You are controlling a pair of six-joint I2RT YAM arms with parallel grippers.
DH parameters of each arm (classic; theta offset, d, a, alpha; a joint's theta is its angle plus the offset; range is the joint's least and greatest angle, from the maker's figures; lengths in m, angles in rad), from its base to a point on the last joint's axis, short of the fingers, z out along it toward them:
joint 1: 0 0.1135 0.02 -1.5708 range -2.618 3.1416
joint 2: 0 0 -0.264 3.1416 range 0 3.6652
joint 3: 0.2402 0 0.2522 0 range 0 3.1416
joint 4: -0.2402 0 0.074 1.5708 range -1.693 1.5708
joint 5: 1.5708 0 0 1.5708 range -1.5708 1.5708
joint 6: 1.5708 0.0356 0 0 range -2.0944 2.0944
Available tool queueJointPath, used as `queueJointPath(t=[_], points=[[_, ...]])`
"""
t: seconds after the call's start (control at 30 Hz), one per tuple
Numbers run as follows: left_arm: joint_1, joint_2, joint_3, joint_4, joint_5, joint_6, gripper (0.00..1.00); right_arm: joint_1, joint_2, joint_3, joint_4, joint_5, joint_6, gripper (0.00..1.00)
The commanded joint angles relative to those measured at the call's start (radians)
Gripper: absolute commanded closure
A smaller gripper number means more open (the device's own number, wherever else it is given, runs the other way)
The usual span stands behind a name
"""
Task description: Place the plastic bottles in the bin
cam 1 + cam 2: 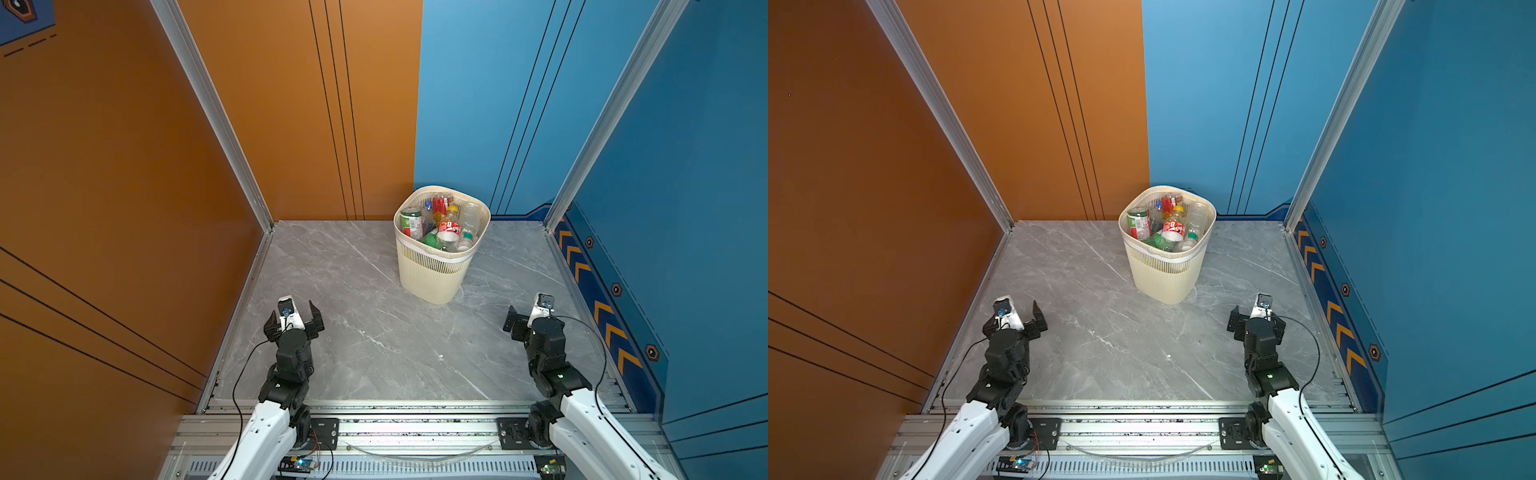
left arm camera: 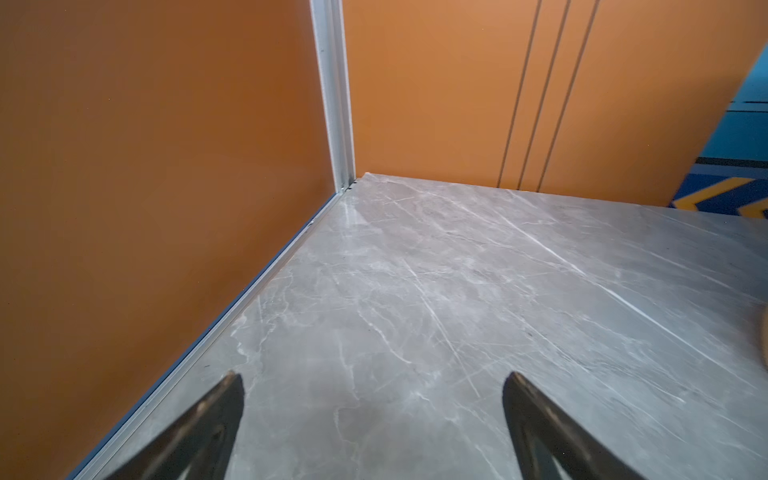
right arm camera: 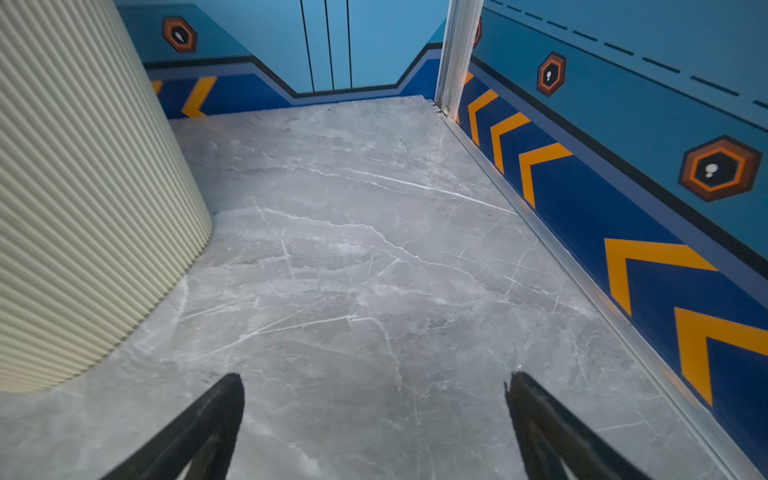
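**A:** We start on the left. The left gripper (image 1: 291,309) moves low over the near-left part of the table (image 1: 374,340), jaws spread wide, nothing between them.

**B:** And its wrist camera backs us up: only bare grey marble shows between the jaws, with the orange wall (image 2: 166,166) alongside. We read that as a passing move, because there's nothing on that side to pick.

**A:** Sliding across the middle, we find no bottle lying on the marble in either top view.

**B:** That's because the plastic bottles (image 1: 446,226) are heaped inside the bin (image 1: 432,278). It stands upright toward the back, a little right of centre, close to where the orange wall meets the blue wall (image 1: 478,124). We spot red labels, green plastic and a clear one against the far side. The pile comes up near the rim.

**A:** So we'd call the job as good as done?

**B:** We would, judging by how things lie. Now the right: the right gripper (image 1: 530,311) is moving near the front right, close to the bin's base but not touching it. Its jaws are likewise wide and empty.

**A:** Its wrist view gives us the bin's ribbed side (image 3: 83,187) off to one edge and open marble ahead.

**B:** Both arms are low and near the front rail. We'd say that keeps the bin's mouth clear.
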Motion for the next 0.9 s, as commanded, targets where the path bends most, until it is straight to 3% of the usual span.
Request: queueJointPath(t=[0.0,0.17,0.27,0.37,0.43,0.47,0.63,0.87], points=[[0.085,0.156,-0.009,0.165,0.165,-0.005,0.02,-0.005,0.171,-0.017,0.405,0.05,-0.113,0.0],[0.106,0.555,0.106,0.369,0.277,0.067,0.02,-0.026,0.527,0.002,0.753,-0.088,-0.157,0.0],[0.109,0.728,0.162,0.518,0.317,0.089,0.02,-0.063,0.662,0.057,0.783,-0.181,-0.171,0.0],[0.104,0.89,0.204,0.596,0.337,0.106,0.02,-0.102,0.808,0.057,0.936,-0.232,-0.149,0.0],[0.085,0.964,0.205,0.69,0.314,0.132,0.02,-0.109,0.788,0.076,0.867,-0.243,-0.145,0.0],[0.088,0.953,0.207,0.656,0.307,0.123,0.02,-0.115,0.762,0.098,0.776,-0.267,-0.143,0.0],[0.116,0.948,0.25,0.563,0.335,0.096,0.02,-0.111,0.777,0.137,0.724,-0.169,-0.113,0.0],[0.124,0.943,0.257,0.544,0.344,0.088,0.02,-0.121,0.787,0.155,0.71,-0.178,-0.105,0.0]])
